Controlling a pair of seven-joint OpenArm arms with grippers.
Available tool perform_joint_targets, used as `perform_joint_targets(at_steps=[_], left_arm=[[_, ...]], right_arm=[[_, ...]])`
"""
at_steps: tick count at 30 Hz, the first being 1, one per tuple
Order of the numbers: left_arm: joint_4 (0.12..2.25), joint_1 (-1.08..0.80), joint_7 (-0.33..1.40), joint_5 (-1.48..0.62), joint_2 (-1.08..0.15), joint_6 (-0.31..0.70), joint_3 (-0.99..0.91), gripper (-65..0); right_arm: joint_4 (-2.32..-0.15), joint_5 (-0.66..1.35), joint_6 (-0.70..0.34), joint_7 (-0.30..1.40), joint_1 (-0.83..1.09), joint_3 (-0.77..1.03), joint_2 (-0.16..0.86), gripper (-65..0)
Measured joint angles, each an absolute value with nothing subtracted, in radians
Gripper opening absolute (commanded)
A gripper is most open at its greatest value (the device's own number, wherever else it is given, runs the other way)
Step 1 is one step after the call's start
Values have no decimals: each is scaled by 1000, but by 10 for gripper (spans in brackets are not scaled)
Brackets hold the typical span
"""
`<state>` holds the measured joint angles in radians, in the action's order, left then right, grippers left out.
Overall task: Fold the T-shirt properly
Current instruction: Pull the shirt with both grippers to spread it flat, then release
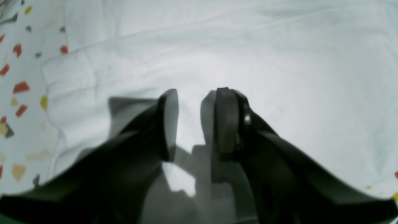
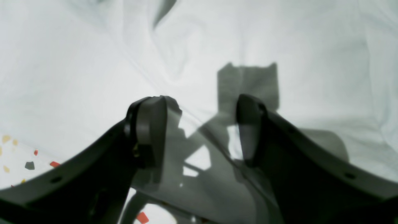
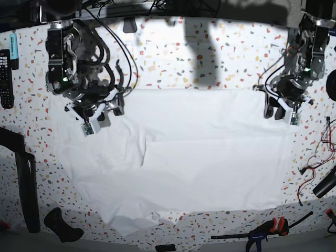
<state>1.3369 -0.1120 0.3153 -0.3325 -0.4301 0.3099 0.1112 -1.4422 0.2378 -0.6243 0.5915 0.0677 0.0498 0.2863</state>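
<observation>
The shirt (image 3: 178, 157) lies spread over the middle of the tabletop (image 3: 220, 52), mostly flat, with a ridge of creases left of centre and a rumpled flap near the front edge. My step in hand, as I judge it, is taking hold of the far edge at both corners for a fold toward the front. To do it well I should come down right at the hem, pinch both layers, and lift both sides together so the cloth travels evenly and the crease runs straight.

My left gripper (image 1: 189, 102) hovers over the shirt near its far right corner, jaws partly apart with bare cloth showing between them; it grasps nothing. My right gripper (image 2: 199, 115) hangs over the far left corner, jaws spread wider, also empty. The tips do not touch the fabric.
</observation>
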Motion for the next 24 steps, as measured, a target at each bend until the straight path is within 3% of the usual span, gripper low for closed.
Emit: perform_joint_targets(at_steps=[13,24], left_arm=[[1445,-224,324,-329,-430,306,111,-450],[1454,-236,331,-329,-430,307,108,-450]], right_arm=[[-1460,243,-614,513,157,52,294,-293],[-1607,246,-626,578,281,127,291,-293]])
